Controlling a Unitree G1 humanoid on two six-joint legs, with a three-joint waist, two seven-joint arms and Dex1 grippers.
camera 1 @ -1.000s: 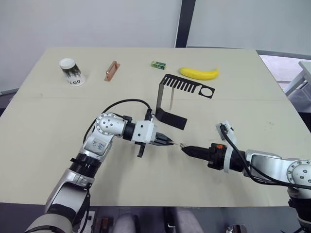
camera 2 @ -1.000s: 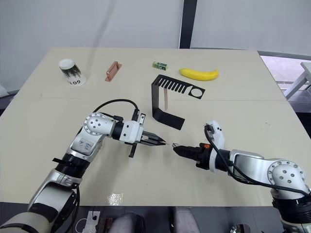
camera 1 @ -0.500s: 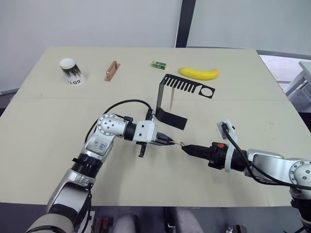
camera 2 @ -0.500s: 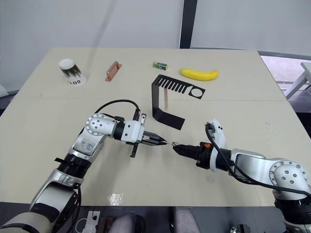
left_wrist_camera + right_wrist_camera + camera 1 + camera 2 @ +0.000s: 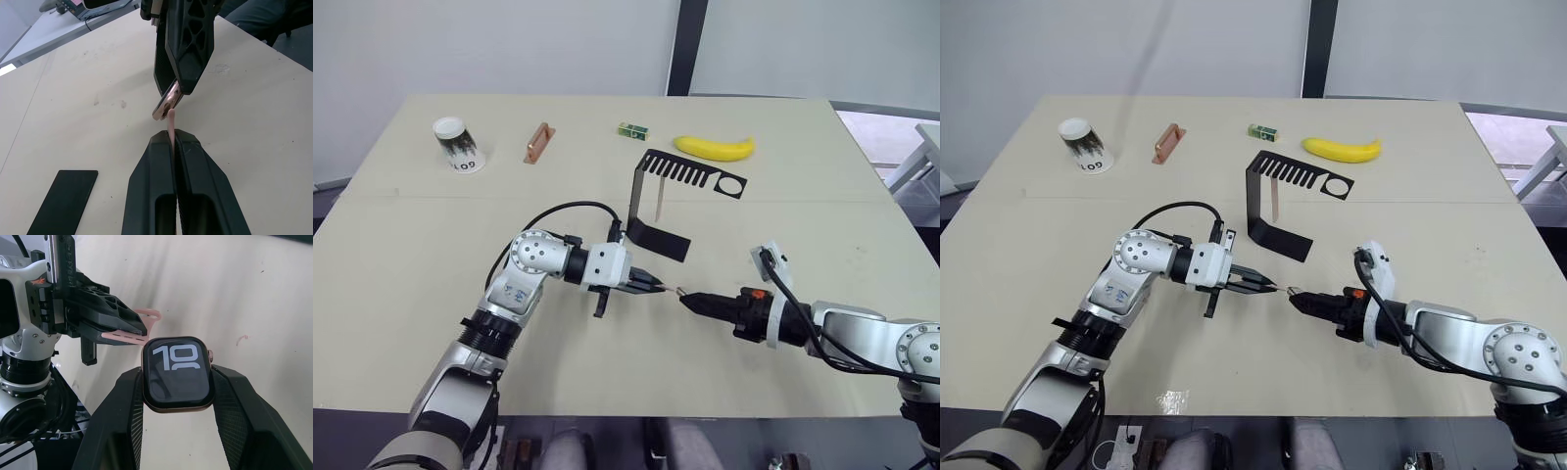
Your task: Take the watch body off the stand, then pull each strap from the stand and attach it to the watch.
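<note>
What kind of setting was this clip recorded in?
Probably an indoor robot test room, not a home: a plain beige table against bare white walls, carrying unrelated props such as a banana, a paper cup and a black watch stand.

From the head views, the small black rounded-square watch body (image 5: 678, 291) between the two tools is way too tiny to make out, just a speck at the right tool (image 5: 685, 297) tip. The thin pinkish-tan strap (image 5: 172, 125) in the left tool (image 5: 173, 142) is partly buried between the black fingers, its end pokes out and a long slotted stretch shows along their edge. The other pinkish-tan strap (image 5: 660, 202) on the black bent sheet-metal stand (image 5: 656, 237) is a thin sliver; can't tell how it's attached. The print on the small green box (image 5: 631, 130) isn't readable. The stand's foot is cropped in the left wrist view.
</note>
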